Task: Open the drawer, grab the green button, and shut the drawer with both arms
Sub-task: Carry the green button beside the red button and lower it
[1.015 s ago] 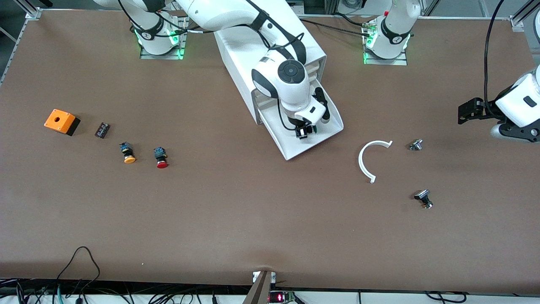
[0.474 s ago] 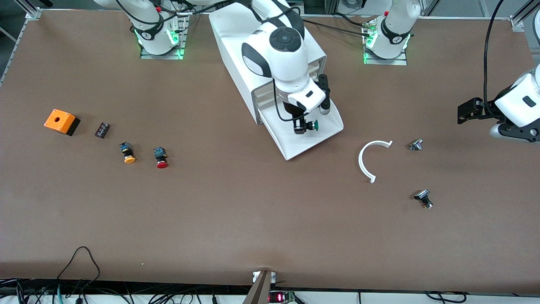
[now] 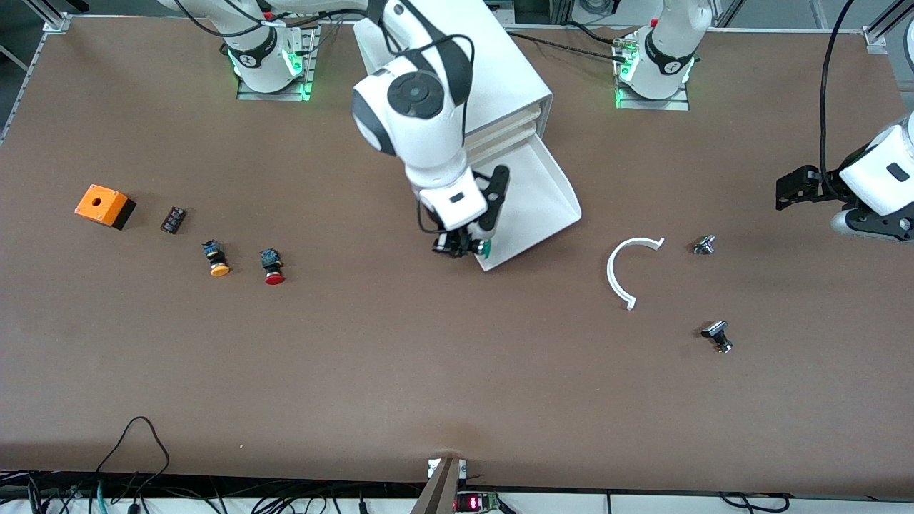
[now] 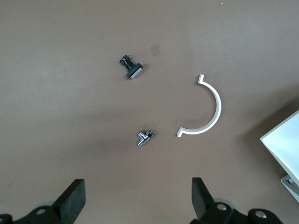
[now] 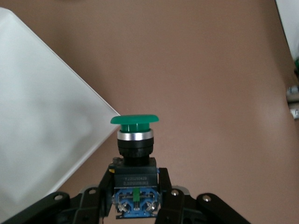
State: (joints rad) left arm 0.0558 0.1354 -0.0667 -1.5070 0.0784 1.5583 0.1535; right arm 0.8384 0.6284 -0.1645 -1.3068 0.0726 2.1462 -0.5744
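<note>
The drawer (image 3: 544, 193) is pulled out of the white cabinet (image 3: 493, 64) and its tray lies bare. My right gripper (image 3: 460, 248) is shut on the green-capped button (image 3: 484, 249) and holds it in the air over the drawer's front corner and the table beside it. In the right wrist view the button (image 5: 134, 149) sits between the fingers (image 5: 99, 186), green cap outward, with the drawer's corner (image 5: 46, 126) beside it. My left gripper (image 3: 785, 193) is open and empty, and waits in the air at the left arm's end of the table; its fingers (image 4: 74, 196) show in the left wrist view.
A white curved piece (image 3: 623, 268) and two small metal parts (image 3: 704, 245) (image 3: 717, 334) lie toward the left arm's end. An orange-capped button (image 3: 216, 260), a red-capped button (image 3: 272, 268), a small black part (image 3: 173, 219) and an orange box (image 3: 103, 205) lie toward the right arm's end.
My right gripper has lifted the green button out of the drawer and carried it toward the right arm's end, to the drawer's front corner. The left arm has not moved.
</note>
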